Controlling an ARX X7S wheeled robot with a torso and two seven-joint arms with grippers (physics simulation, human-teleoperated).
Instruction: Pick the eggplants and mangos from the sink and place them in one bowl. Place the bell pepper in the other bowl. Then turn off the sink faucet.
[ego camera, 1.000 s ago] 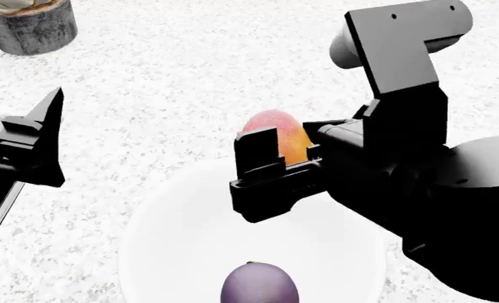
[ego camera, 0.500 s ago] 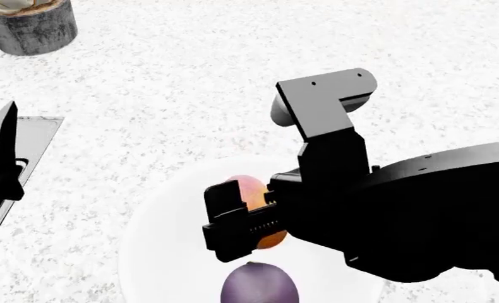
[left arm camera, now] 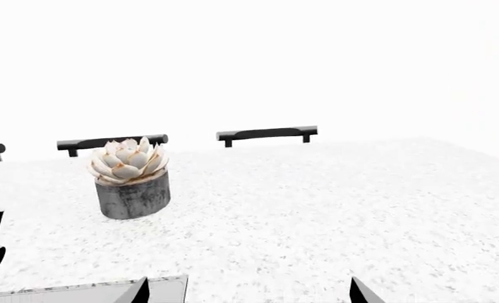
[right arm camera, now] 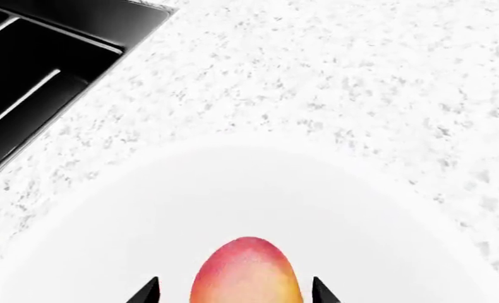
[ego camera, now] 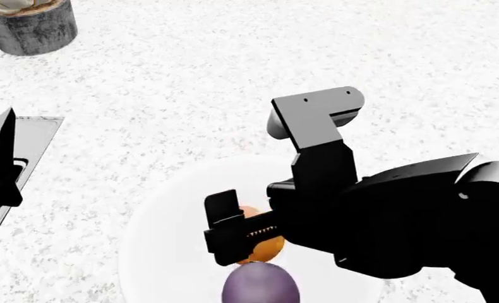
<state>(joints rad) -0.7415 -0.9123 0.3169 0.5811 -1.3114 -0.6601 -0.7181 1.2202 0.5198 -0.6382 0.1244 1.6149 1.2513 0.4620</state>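
Descent is what has changed: the right gripper, clamped on the red-to-orange oval mango, has dropped from above the speckled counter into the wide white bowl, just at 12 o'clock of the dull purple eggplant. Release looks next. The left gripper is cropped; I cannot tell its opening. Pepper is unseen; the faucet is partly in view.

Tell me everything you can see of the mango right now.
The mango is a smooth oval fruit, pinkish red at one end shading to orange-yellow. It sits between the fingers of the right gripper, over the white bowl. In the head view only an orange part shows, just above the purple eggplant; contact with eggplant or bowl cannot be told.
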